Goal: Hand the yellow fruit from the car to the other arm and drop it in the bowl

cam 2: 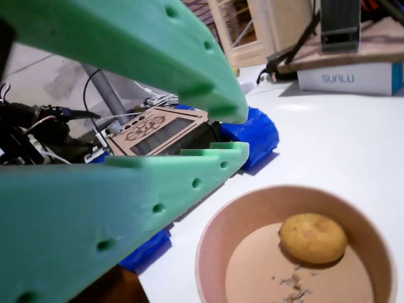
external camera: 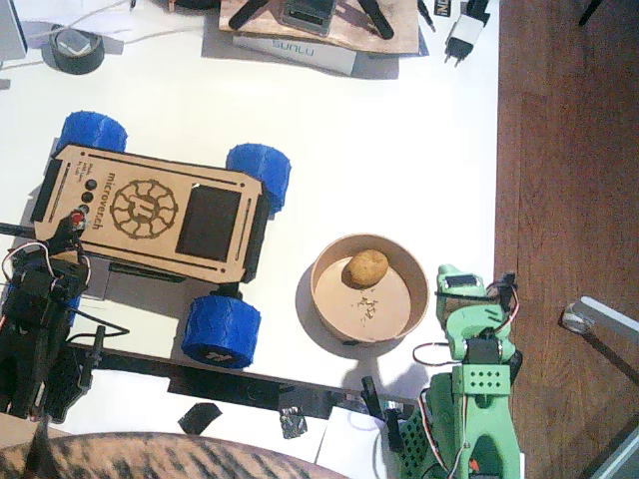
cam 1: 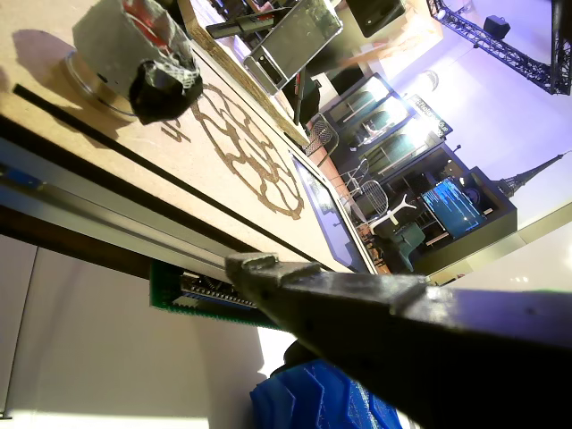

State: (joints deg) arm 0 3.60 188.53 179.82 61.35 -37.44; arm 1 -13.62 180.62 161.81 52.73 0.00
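1. Fixed view — the yellow fruit point(external camera: 366, 267) lies inside the bowl point(external camera: 324, 299), toward its far wall, with crumbs point(external camera: 368, 305) just beside it. The car point(external camera: 150, 213) stands left of the bowl, apart from it. The green right arm point(external camera: 477, 399) rests at the bowl's right rim; the black left arm point(external camera: 35, 329) sits at the car's near left corner. Neither pincer's gap can be told here.

2. A wrist view — a dark finger point(cam 1: 375, 313) of the left gripper crosses the frame beside the car's plywood edge point(cam 1: 179, 179); blue wheel point(cam 1: 313, 407) below. Gap: cannot tell.

3. A wrist view — the right gripper point(cam 2: 230, 129) stands parted, holding nothing, above and left of the bowl point(cam 2: 214, 246). Fruit point(cam 2: 313, 237) rests on the bowl's floor, untouched.
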